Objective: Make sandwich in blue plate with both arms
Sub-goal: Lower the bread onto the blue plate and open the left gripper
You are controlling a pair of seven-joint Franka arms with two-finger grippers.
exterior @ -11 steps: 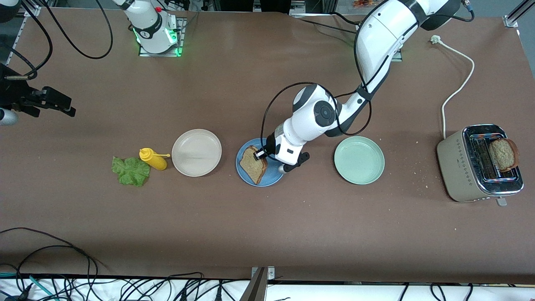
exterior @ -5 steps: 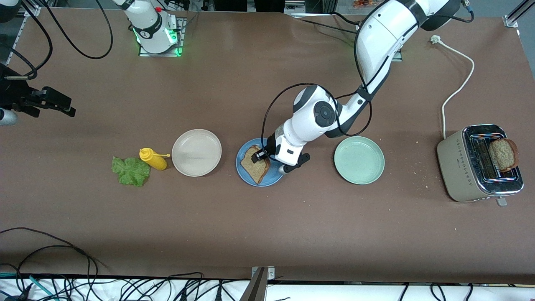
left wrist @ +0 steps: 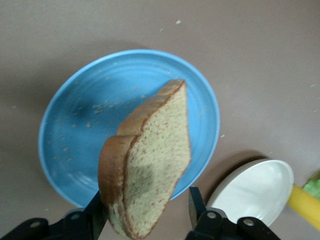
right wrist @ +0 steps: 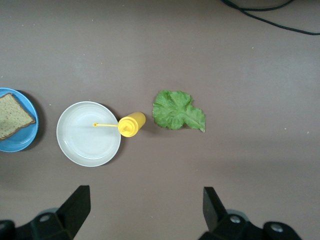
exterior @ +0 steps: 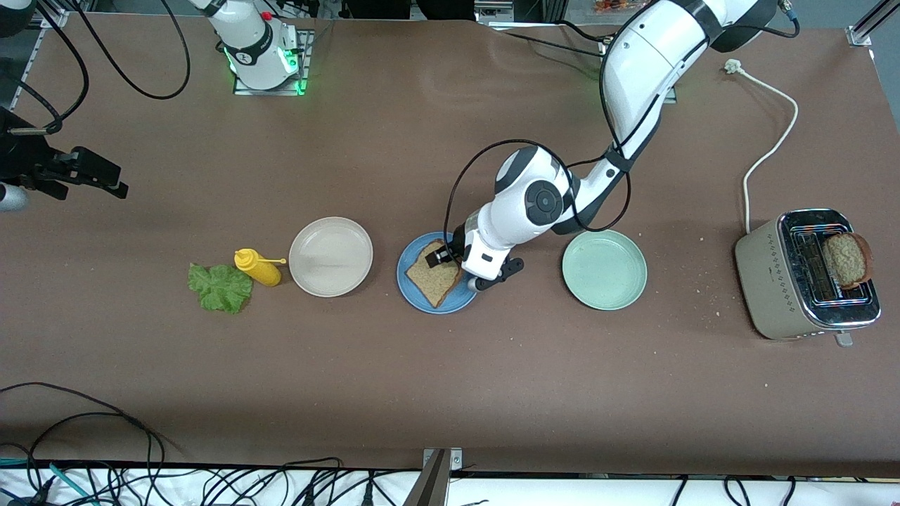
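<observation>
brown matte worktop [exterior: 450, 379] runs the full width of the scene, with crumbs scattered toward the left arm's end and cables hanging along the edge nearest the front camera

one part of the sandwich is as good as placed: a toast slice [exterior: 434, 273] lies on the blue plate [exterior: 415, 292] in the middle of the worktop. the left gripper [exterior: 441, 254] hovers low over that slice, and in the left wrist view the slice [left wrist: 150, 165] stands between the fingers [left wrist: 196, 204], which are parted wider than the bread is thick, so i judge this to be a release and not a hold; whether one finger touches the crust i cannot tell

what is left, as i read it, is most of the build. the lettuce leaf [exterior: 220, 287] lies flat on the bare worktop toward the right arm's end, just beside a yellow squeeze bottle [exterior: 258, 267], and nothing green is on the plate yet. a second toast slice [exterior: 847, 258] sits in a slot of the toaster [exterior: 801, 281] at the left arm's end, well apart from the plate. a beige plate [exterior: 330, 256] and a pale green plate [exterior: 604, 269] flank the blue one and hold nothing

the right gripper [right wrist: 145, 207] waits high over the worktop above the lettuce and the bottle, fingers spread wide and holding nothing; its arm looks the likelier one to fetch the leaf, with the left arm nearer the toaster for the top slice
</observation>
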